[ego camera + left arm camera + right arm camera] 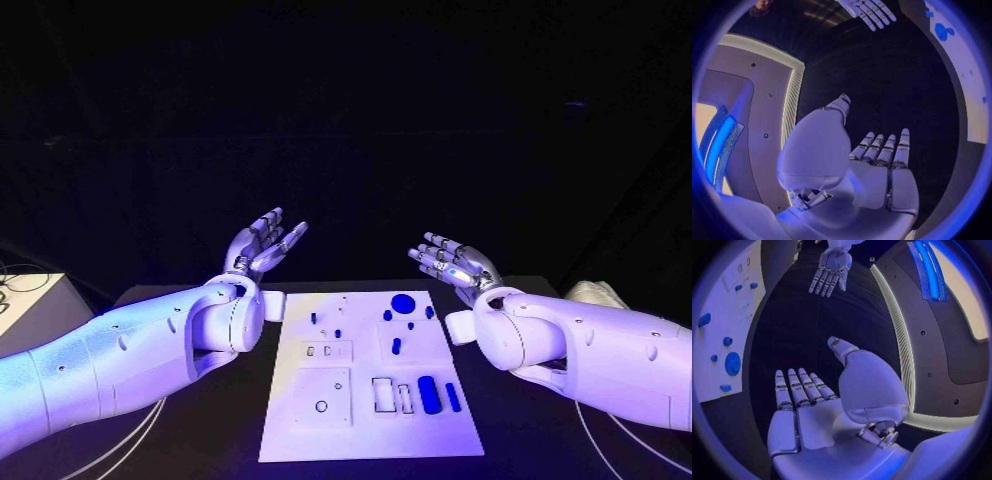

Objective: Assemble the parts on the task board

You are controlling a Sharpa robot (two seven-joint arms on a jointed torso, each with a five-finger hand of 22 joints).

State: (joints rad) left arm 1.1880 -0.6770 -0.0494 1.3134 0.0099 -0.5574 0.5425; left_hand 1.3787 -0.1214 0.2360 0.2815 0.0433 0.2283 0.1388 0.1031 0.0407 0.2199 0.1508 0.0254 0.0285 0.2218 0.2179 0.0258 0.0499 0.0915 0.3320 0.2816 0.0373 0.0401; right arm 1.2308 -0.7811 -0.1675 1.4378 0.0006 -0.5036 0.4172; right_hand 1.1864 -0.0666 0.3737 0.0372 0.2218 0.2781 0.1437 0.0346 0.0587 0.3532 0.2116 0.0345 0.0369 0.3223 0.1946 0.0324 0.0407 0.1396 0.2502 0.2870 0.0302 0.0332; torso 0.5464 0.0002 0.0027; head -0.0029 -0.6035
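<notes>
While both hands hover empty with fingers spread, the left hand (264,243) above the tabletop's (519,420) left side and the right hand (451,262) above its right, the task board (346,420) lies mid-tabletop, blue parts (402,303) on it.

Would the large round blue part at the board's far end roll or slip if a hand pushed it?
The round blue part looks like a flat disc lying on the task board, so it would probably slide rather than roll. It looks small and smooth, likely light, perhaps slippery for fingers.

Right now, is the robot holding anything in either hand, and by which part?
Nothing is held. The left hand and right hand are open, raised beside the task board.
</notes>
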